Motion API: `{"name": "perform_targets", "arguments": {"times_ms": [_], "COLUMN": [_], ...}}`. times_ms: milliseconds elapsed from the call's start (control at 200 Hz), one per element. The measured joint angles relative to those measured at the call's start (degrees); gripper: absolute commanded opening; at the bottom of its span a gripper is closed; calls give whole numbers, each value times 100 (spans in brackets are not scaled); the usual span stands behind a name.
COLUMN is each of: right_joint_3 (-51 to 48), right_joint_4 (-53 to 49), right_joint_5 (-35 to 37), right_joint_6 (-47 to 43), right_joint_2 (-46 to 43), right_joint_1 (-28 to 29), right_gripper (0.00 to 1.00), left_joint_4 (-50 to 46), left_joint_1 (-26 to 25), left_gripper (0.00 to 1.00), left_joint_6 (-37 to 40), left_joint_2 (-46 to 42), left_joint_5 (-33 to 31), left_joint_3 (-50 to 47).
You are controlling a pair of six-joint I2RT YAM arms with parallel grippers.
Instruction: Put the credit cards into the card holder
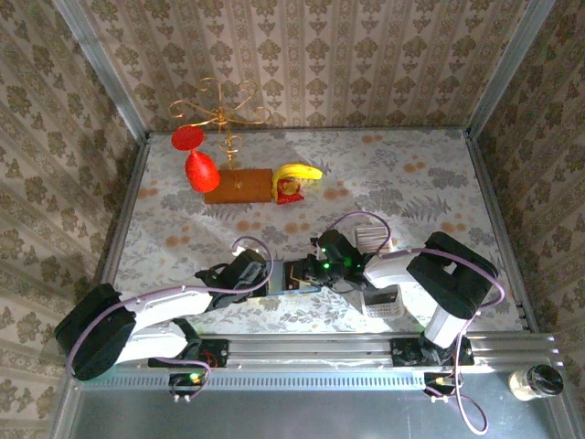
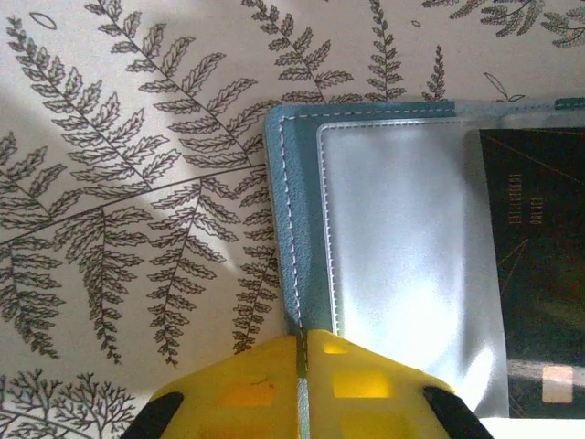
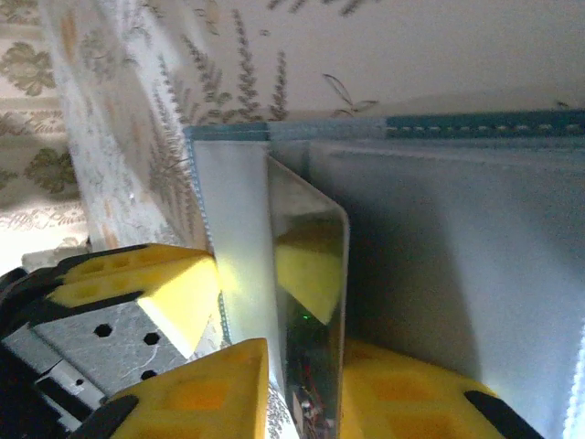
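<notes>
Near edge, table's 6 o'clock: the teal card holder (image 1: 294,276) lay open and flat. The left gripper (image 2: 303,352) was clenched on its stitched border from 9 o'clock, and a dark card (image 2: 530,265) sat under the clear pocket. At the holder's 3 o'clock the right gripper (image 3: 311,375) pinched one credit card (image 3: 311,238), which stood on edge upon the clear sleeve. Farther out, a row of pale cards (image 1: 370,240) lay at that gripper's 1 o'clock, with a banana (image 1: 300,172) at 12 and a red wine glass (image 1: 201,171) at 11.

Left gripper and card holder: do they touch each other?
Touching. In the left wrist view, the left gripper pinches the teal edge of the card holder.
</notes>
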Motion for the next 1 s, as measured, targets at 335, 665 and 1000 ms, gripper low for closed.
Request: {"name": "perform_targets", "arguments": {"times_ms": [335, 665, 1000], "right_joint_3": [542, 992, 1255], "right_joint_4": [-1340, -2090, -2736], "right_joint_5": [223, 372, 636], "right_joint_6": [-562, -894, -1191], "right_joint_2": [-76, -24, 9], "right_joint_1": [74, 192, 293], "right_gripper": [23, 21, 27], "left_joint_4": [175, 389, 584], "left_joint_1": [0, -4, -4], "left_gripper": [6, 5, 5], "left_joint_6": [0, 0, 2], "left_joint_2": [76, 190, 278], "left_joint_5": [2, 2, 4], "left_joint_3": [0, -2, -7]}}
